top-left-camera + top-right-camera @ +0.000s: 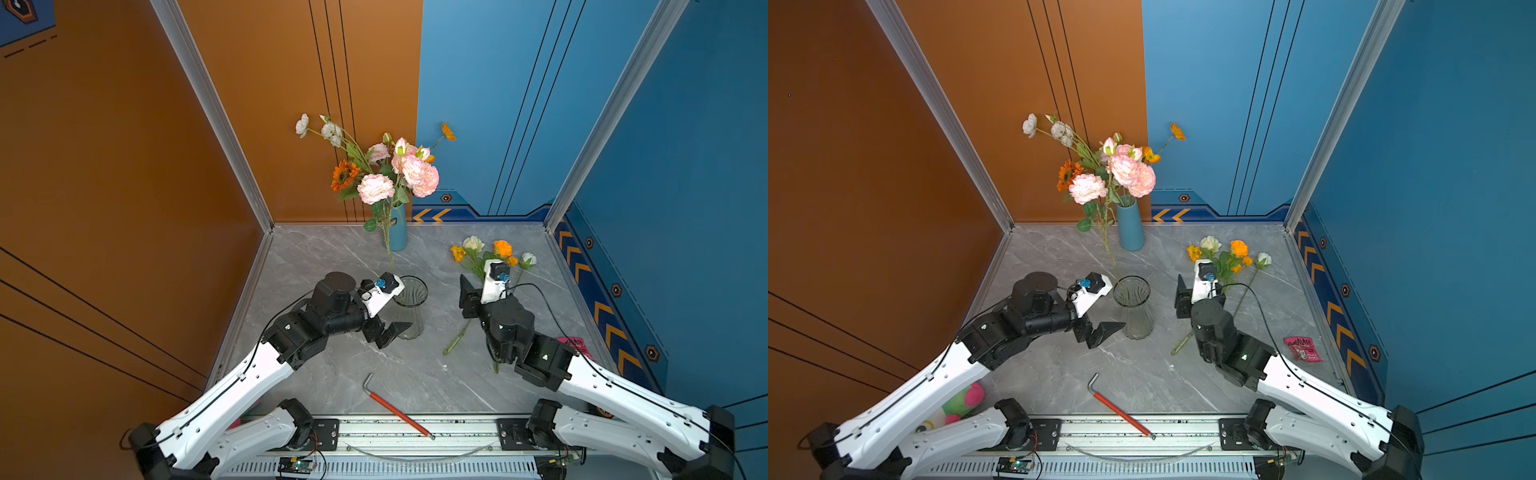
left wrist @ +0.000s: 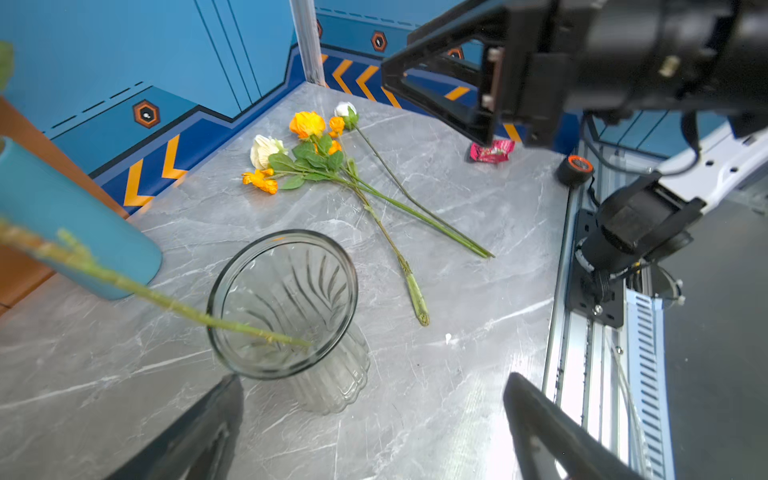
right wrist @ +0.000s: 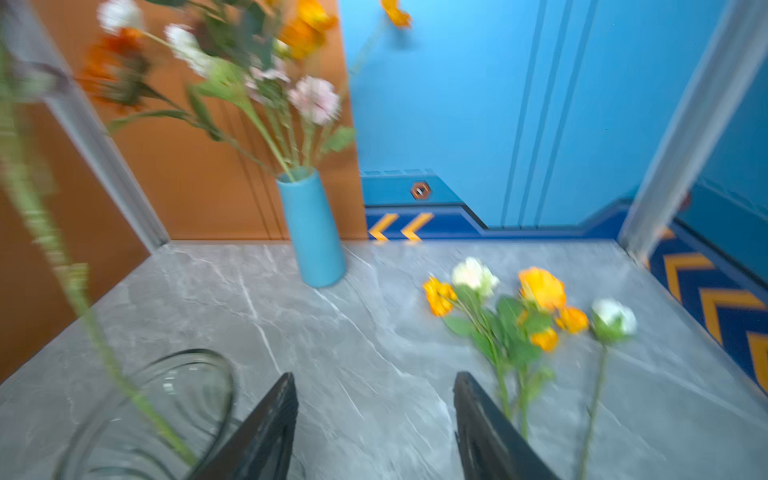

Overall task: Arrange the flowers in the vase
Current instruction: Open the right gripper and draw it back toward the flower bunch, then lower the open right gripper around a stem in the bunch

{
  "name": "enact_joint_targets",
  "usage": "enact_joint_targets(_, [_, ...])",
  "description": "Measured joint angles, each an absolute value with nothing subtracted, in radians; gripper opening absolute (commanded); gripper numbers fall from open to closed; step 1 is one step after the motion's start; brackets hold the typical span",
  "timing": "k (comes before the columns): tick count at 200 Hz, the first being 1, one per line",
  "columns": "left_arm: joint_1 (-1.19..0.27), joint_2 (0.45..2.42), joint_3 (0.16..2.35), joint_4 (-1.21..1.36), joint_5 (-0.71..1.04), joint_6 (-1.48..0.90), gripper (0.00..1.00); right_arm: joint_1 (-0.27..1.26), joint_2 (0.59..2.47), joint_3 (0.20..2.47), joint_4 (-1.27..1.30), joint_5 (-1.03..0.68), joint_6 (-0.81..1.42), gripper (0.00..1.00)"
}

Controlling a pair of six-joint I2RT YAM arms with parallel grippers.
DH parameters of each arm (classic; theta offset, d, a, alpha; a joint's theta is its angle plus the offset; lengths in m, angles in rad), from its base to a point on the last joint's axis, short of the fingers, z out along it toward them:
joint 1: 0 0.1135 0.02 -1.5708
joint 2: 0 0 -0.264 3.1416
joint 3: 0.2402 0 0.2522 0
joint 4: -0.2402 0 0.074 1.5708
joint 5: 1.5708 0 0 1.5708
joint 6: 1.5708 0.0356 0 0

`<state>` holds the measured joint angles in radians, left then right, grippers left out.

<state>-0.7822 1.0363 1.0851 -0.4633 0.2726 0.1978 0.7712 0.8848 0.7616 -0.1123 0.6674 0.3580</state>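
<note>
Clear ribbed glass makes up the glass vase [image 1: 409, 307] [image 2: 286, 303] standing mid-way across the grey marble table top [image 1: 332, 257]. One long green stem [image 2: 124, 282] leans in it, foot inside the rim, rising toward the back; I cannot tell which bloom it bears. Behind stands a blue vase [image 1: 398, 228] holding a bunch [image 1: 415, 170] of pink, white and orange blooms, an orange sunflower head [image 1: 344, 174] among them. The loose flowers [image 1: 490, 257] [image 3: 519, 316], with cream, yellow, orange and white heads, lie flat to the right of the glass vase. The right gripper [image 3: 374, 376] hovers between them and the glass vase, jaws apart and empty, their stems just beside one finger. The left gripper [image 1: 388, 332] is spread wide, empty, high above the table near the glass vase.
</note>
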Motion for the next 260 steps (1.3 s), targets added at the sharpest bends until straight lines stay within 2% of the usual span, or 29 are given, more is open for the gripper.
enact_joint_targets(31, [-0.928, 1.215, 1.279, -0.519, 0.179, 0.272, 0.98, 0.419, 0.921, 0.761, -0.371, 0.443, 0.488, 0.54])
enact_joint_targets(70, [-0.969, 1.35, 1.333, -0.537, 0.173, 0.295, 0.98, 0.262, 1.163, 0.776, -0.491, 0.258, 0.479, 0.39])
enact_joint_targets(103, [-0.973, 1.356, 1.251, -0.521, 0.201, 0.262, 0.98, 0.208, 1.412, 0.894, -0.522, 0.158, 0.417, 0.33])
enact_joint_targets(130, [-1.003, 1.352, 1.211, -0.521, 0.183, 0.262, 0.98, 0.211, 1.556, 0.969, -0.509, 0.126, 0.384, 0.33])
enact_joint_targets(202, [-1.009, 1.322, 1.206, -0.519, 0.164, 0.261, 0.98, 0.22, 1.704, 1.028, -0.505, 0.123, 0.355, 0.32])
enact_joint_targets(260, [-1.009, 1.322, 1.206, -0.519, 0.16, 0.261, 0.98, 0.233, 1.751, 1.045, -0.502, 0.128, 0.342, 0.26])
